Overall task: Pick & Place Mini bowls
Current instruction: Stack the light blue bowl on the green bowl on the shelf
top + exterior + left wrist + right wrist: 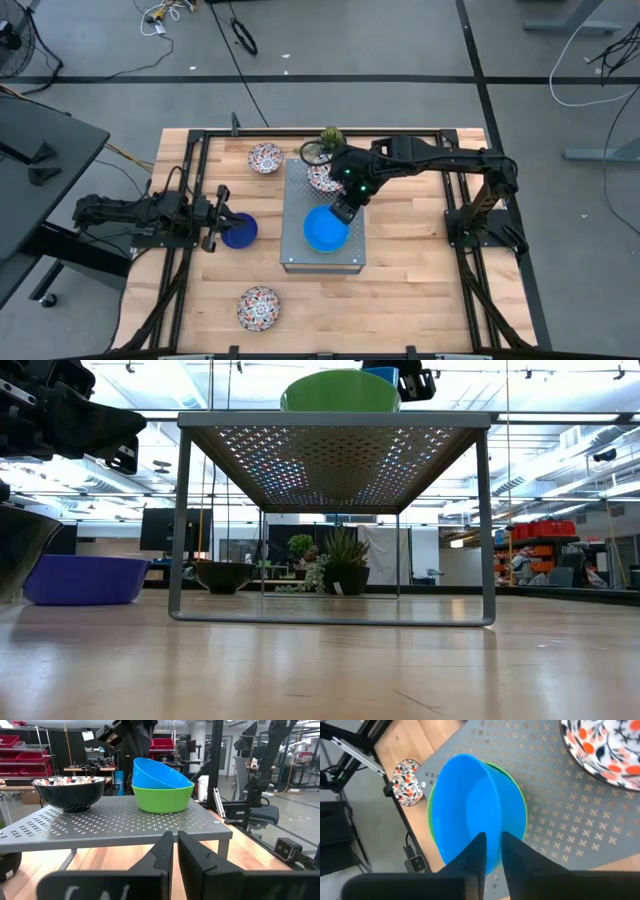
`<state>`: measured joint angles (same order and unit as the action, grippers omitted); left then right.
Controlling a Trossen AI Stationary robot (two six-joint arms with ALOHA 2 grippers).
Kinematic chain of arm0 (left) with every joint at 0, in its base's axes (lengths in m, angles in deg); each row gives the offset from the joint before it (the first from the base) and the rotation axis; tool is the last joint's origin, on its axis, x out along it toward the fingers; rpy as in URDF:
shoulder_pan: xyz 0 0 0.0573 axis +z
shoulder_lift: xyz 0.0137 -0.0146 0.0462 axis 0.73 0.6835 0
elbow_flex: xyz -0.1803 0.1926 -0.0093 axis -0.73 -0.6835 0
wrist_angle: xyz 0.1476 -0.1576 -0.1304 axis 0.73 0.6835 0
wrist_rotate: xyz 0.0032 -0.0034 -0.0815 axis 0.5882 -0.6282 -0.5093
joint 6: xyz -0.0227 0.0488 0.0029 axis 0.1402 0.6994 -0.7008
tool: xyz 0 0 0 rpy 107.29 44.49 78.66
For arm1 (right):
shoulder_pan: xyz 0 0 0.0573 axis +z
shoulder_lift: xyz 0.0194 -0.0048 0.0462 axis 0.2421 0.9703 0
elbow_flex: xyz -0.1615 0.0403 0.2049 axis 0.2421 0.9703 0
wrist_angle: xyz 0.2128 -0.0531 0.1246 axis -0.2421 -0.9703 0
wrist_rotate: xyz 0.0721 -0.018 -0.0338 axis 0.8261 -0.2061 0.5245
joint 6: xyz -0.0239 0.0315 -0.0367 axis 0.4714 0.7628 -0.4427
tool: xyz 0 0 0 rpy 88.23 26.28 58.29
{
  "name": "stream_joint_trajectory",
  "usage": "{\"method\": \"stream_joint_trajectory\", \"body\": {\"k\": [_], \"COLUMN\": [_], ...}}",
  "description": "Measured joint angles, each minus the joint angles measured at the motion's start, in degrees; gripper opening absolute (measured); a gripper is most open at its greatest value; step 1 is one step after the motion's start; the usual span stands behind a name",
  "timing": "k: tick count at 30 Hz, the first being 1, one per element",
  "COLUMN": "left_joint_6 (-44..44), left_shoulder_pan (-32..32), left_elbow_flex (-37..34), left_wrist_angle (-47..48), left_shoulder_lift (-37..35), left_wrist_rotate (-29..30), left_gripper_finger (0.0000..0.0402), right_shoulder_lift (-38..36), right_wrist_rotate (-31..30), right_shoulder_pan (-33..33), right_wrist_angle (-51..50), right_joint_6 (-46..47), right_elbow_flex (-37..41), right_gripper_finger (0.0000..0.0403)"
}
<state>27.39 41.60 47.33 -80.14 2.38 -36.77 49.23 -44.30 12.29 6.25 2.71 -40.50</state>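
Wooden planks make up the table, seen from above with a grey perforated metal box at its middle. On the box, the right claw straddles the rim of the light blue bowl, which sits nested in the green bowl. A floral bowl rests on the box's far part, beside a small plant. 2 more floral bowls lie on the table, 1 near the far edge, 1 near the near edge. The left claw is beside the dark blue bowl, toward the left edge.

From table height, the green bowl shows on top of the box, the dark blue bowl at the left.

From the left wrist, that claw's fingers stand nearly together, holding nothing.

From the right wrist, its fingers straddle the light blue bowl's wall, tilted inside the green one.
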Motion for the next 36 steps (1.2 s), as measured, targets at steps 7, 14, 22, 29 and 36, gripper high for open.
{"method": "stream_joint_trajectory", "body": {"k": [7, 14, 22, 29, 36], "left_joint_6": [0.01, 0.01, 0.01, -0.01, 0.01], "left_shoulder_pan": [0.00, 0.00, 0.00, 0.00, 0.00], "left_elbow_flex": [0.00, 0.00, 0.00, 0.00, 0.00], "left_wrist_angle": [-0.01, 0.01, -0.01, 0.01, 0.01], "left_shoulder_lift": [-0.01, -0.02, -0.01, 0.00, 0.00], "left_wrist_rotate": [-0.01, -0.01, 0.00, -0.01, -0.01], "left_gripper_finger": [0.0030, 0.0030, 0.0030, 0.0030, 0.0030], "right_shoulder_lift": [-0.72, -4.02, -6.64, -6.91, -7.80], "right_wrist_rotate": [-1.44, -1.48, -4.59, -6.03, -5.87], "right_shoulder_pan": [0.02, 0.01, 1.63, 3.53, 4.66], "right_wrist_angle": [-0.39, -0.49, 2.86, 10.94, 19.81], "right_joint_6": [-2.41, -7.29, -21.75, -29.07, -32.73], "right_elbow_flex": [0.02, 0.02, 0.02, 0.00, 6.42], "right_gripper_finger": [0.0113, 0.0134, 0.0119, 0.0095, 0.0060]}}
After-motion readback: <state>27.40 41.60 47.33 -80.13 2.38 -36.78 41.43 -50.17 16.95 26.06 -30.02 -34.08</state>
